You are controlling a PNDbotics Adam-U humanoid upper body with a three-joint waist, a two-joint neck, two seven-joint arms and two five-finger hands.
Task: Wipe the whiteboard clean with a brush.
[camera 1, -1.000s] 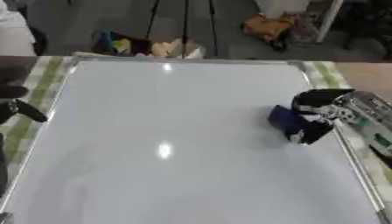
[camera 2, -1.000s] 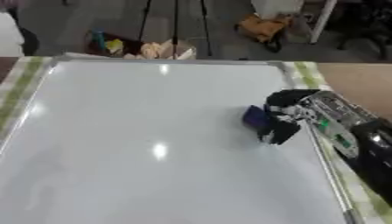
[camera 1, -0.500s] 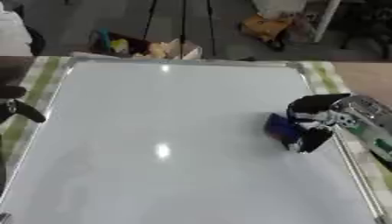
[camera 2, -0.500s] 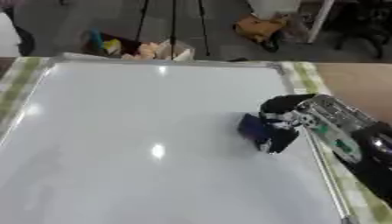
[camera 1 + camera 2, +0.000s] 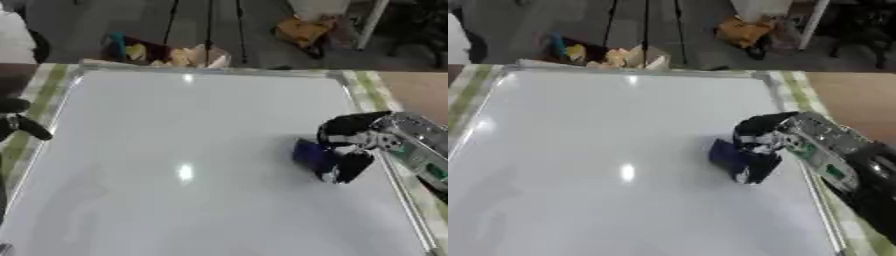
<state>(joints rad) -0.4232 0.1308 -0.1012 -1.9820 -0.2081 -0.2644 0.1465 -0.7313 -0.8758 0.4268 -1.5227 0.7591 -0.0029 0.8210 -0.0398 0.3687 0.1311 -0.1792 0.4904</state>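
Note:
A large whiteboard (image 5: 175, 130) with a silver frame fills the table; its surface looks white with a light glare spot. My right hand (image 5: 348, 145) comes in from the right edge and is curled round a dark blue brush (image 5: 311, 154), which is pressed on the board near its right side. My left hand (image 5: 19, 125) shows only as dark fingers at the left edge, off the board's frame; how its fingers stand is unclear.
A green striped cloth (image 5: 376, 90) lies under the board along its sides. Beyond the far edge are a floor with a bag of colourful items (image 5: 166, 54), an orange object (image 5: 302, 31) and stand legs.
My right hand has slid the brush down the board toward the near edge and slightly left. The left hand has not moved.

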